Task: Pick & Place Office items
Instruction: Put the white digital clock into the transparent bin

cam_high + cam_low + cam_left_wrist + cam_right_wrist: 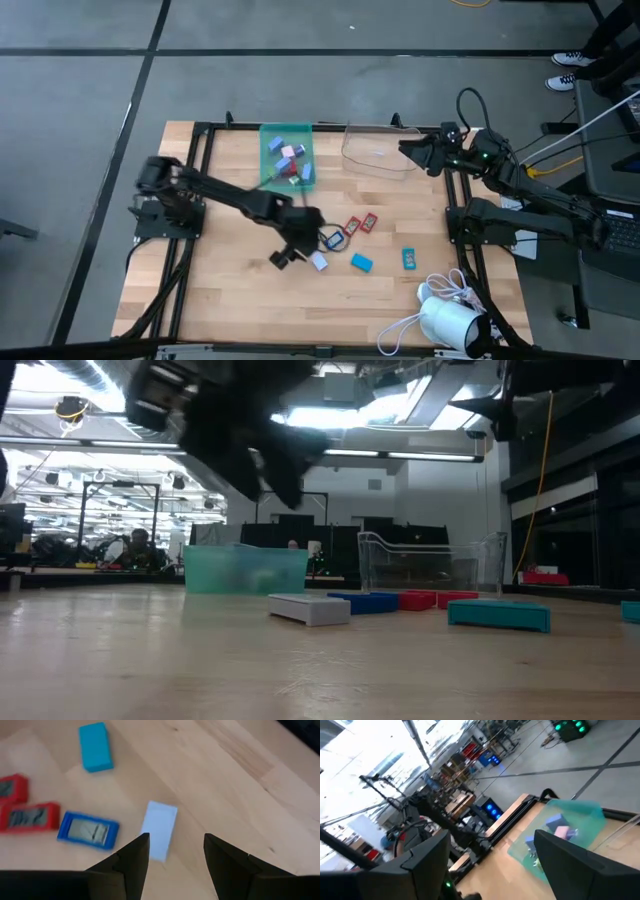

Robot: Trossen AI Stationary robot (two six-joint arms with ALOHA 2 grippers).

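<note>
The left gripper point(172, 851) hangs over the middle of the table point(230, 300) with its two fingers spread apart and nothing between them. Just beyond its fingertips lies the white piece point(160, 830), flat on the wood, its near end reaching toward the gap between the fingers; the fingers touch neither it nor the table. Just beside the white piece lies a blue piece point(88, 829) with a pale face, and past that sit two red pieces point(30, 816), close together. Farther out ahead of the gripper rests a plain teal piece point(95, 746), apart from the others, and in the high view a second small teal piece point(409, 259) lies farther toward the right arm's side. None of these lies between the fingers and the white piece. Behind the gripper, along its own arm, the teal tray point(266, 150) already holds several pieces in blue, pink and white point(287, 154). Next to the tray stands the clear plastic bin point(378, 148). The right gripper point(408, 150) waits well apart from all this, raised near the far edge of the bin, its fingers parted and holding nothing. A white lamp-like device with a cable point(448, 320) sits at the table's near right corner.
</note>
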